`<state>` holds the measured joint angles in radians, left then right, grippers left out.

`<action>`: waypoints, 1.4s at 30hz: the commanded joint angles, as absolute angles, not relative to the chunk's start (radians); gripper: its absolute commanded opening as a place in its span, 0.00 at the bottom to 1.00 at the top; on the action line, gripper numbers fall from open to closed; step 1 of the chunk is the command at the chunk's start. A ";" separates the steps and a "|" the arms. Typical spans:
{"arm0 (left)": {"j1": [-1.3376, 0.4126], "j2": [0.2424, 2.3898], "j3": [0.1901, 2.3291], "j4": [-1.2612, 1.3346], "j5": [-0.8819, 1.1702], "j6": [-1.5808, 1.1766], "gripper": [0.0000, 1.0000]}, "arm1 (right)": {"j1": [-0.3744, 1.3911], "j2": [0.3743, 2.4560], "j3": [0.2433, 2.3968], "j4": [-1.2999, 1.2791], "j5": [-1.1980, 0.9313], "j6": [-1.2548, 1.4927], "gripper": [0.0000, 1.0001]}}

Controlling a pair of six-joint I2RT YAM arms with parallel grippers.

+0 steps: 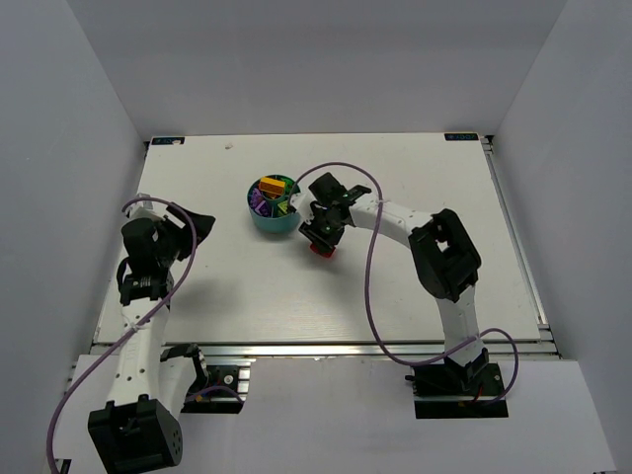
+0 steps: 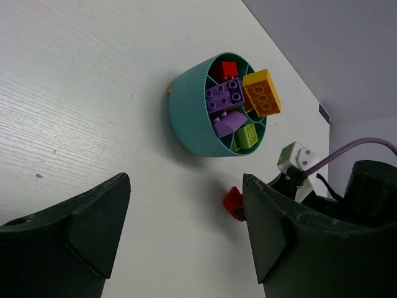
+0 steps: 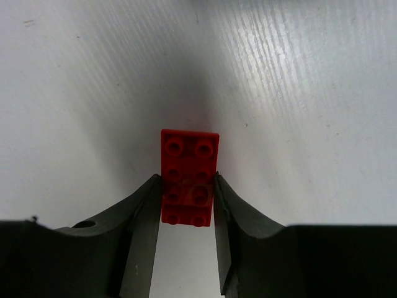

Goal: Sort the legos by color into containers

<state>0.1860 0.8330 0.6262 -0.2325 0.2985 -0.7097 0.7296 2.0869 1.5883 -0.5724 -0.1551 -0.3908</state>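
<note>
One red brick (image 3: pixel 189 177) sat clamped in the right claw (image 3: pixel 186 186) near the bowl (image 2: pixel 189 115); the left claw (image 2: pixel 186 180) gaped wide, empty.

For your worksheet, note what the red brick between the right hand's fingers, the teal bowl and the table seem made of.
The red brick: moulded plastic, smooth, slightly glossy, by its crisp studs. The teal bowl: likely plastic, matte, with a finely ribbed wall. The table: white top with faint grain lines; painted wood or laminate, cannot tell.

Red brick (image 3: pixel 189 177), teal bowl (image 2: pixel 189 115), possibly ribbed.
</note>
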 commanded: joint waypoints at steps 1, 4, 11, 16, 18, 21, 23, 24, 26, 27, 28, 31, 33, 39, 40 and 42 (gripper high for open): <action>0.187 0.825 0.601 -0.177 0.316 -0.722 0.82 | 0.732 1.965 1.647 -0.575 -0.215 -0.466 0.01; 0.187 0.851 0.581 -0.100 0.330 -0.739 0.82 | 0.730 1.902 1.657 -0.522 -0.248 -0.529 0.00; 0.183 1.102 0.629 0.113 0.341 -0.785 0.74 | 0.724 1.809 1.678 -0.399 -0.235 -0.511 0.00; 0.141 1.317 0.733 0.141 0.339 -0.770 0.57 | 0.719 1.763 1.655 -0.307 -0.221 -0.453 0.00; 0.126 1.409 0.794 0.144 0.327 -0.772 0.51 | 0.718 1.763 1.658 -0.307 -0.221 -0.433 0.00; 0.118 1.506 0.871 0.167 0.287 -0.796 0.40 | 0.712 1.753 1.641 -0.304 -0.222 -0.414 0.00; 0.107 1.558 0.941 0.170 0.261 -0.796 0.38 | 0.710 1.740 1.626 -0.298 -0.224 -0.410 0.00; 0.104 1.619 0.968 0.163 0.255 -0.795 0.38 | 0.707 1.735 1.615 -0.293 -0.224 -0.408 0.00; 0.092 1.682 1.049 0.153 0.264 -0.790 0.38 | 0.703 1.724 1.605 -0.290 -0.226 -0.403 0.00; 0.086 1.710 1.072 0.140 0.267 -0.785 0.38 | 0.698 1.721 1.603 -0.288 -0.225 -0.402 0.00; 0.080 1.762 1.095 0.134 0.273 -0.785 0.38 | 0.695 1.717 1.598 -0.288 -0.229 -0.397 0.00; 0.069 1.828 1.147 0.127 0.305 -0.792 0.38 | 0.684 1.709 1.598 -0.284 -0.230 -0.388 0.00; 0.064 1.845 1.157 0.133 0.325 -0.799 0.39 | 0.677 1.701 1.597 -0.282 -0.233 -0.384 0.00; 0.057 1.897 1.167 0.166 0.405 -0.824 0.39 | 0.663 1.695 1.594 -0.279 -0.242 -0.373 0.00; 0.057 1.901 1.169 0.170 0.416 -0.824 0.39 | 0.661 1.695 1.594 -0.278 -0.244 -0.371 0.00; 0.051 1.910 1.169 0.172 0.429 -0.821 0.39 | 0.657 1.697 1.595 -0.278 -0.244 -0.368 0.00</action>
<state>0.0593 1.9148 1.1278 0.1394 0.3752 -0.8143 0.6643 1.7374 1.5982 -0.3206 -0.2260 -0.3878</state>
